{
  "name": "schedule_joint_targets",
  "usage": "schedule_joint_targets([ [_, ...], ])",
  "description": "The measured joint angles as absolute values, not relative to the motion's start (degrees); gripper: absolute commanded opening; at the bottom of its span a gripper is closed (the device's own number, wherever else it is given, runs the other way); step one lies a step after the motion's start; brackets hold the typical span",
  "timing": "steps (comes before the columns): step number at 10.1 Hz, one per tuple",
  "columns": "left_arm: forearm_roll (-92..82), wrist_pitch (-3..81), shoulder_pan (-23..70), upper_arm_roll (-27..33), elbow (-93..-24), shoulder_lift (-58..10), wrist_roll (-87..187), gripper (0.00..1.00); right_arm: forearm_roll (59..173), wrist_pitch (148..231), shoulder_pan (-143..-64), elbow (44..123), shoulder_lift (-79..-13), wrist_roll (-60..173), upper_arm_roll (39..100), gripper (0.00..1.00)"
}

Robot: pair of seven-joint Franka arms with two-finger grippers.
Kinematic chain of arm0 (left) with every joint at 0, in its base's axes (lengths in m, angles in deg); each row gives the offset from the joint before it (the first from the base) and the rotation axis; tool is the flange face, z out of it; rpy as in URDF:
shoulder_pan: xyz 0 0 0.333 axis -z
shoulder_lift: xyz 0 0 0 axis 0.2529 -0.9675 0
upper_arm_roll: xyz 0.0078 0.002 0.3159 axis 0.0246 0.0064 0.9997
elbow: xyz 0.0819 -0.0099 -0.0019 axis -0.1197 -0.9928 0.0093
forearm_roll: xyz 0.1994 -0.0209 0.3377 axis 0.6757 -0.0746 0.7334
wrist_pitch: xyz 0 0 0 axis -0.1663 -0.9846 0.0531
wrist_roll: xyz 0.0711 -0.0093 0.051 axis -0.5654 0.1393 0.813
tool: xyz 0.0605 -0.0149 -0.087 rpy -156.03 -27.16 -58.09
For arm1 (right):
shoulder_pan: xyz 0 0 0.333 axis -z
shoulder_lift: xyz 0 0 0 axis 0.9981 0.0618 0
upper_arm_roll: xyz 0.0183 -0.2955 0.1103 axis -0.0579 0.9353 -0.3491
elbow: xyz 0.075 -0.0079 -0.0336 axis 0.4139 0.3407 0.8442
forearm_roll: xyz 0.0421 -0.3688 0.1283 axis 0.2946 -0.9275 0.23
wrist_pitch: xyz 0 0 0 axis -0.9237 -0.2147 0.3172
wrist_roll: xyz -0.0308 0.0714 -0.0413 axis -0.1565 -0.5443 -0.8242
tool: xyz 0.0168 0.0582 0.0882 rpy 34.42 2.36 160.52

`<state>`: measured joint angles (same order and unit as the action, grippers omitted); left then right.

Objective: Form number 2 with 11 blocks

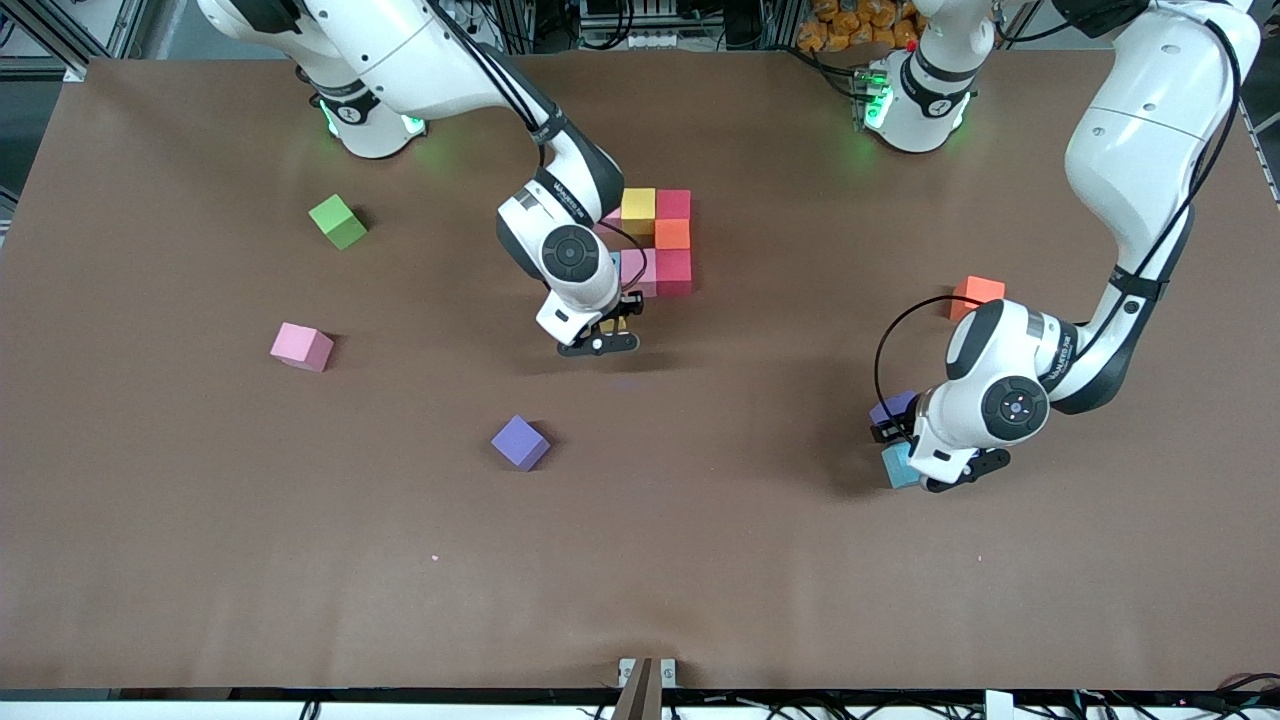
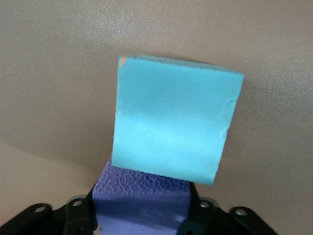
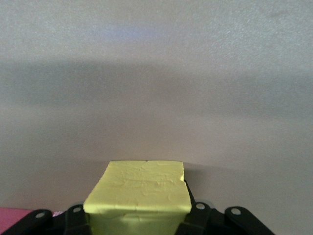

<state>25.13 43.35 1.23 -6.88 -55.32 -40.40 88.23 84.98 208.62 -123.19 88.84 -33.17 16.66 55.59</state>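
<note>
Gripping a matte yellow cube (image 3: pixel 138 196) between clenched jaws, the right gripper (image 1: pixel 598 335) hangs beside the unfinished number 2 (image 1: pixel 660 245). The left gripper (image 1: pixel 925 455) grasps a purple cube (image 2: pixel 142 200); a light blue cube (image 2: pixel 176 132) lies just before its jaws.

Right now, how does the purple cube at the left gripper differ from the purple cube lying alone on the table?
The purple cube between the left gripper fingers touches a light blue cube. The lone purple cube lies free, touching nothing, toward the right arm's end. Both share colour and size.

Brown table (image 1: pixel 200 560) — green cube (image 1: pixel 338 221), purple block (image 1: pixel 520 442), pink block (image 1: pixel 301 346).
</note>
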Motion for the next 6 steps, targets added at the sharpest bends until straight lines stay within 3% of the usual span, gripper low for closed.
schedule_joint_targets([
  [4,25.1,43.5,1.5,-7.2,-54.2,-40.4,88.7,0.49,84.8,208.6,-123.4,88.9,-33.2,16.7,55.6,0.40],
  [5,25.1,43.6,2.3,-7.4,-53.5,-40.4,89.7,0.49,84.6,208.6,-123.4,88.9,-33.2,16.7,55.6,0.83],
  [6,25.1,43.6,3.8,-7.5,-52.7,-40.4,91.2,0.49,84.5,208.6,-123.5,88.9,-33.2,16.6,55.7,1.00],
])
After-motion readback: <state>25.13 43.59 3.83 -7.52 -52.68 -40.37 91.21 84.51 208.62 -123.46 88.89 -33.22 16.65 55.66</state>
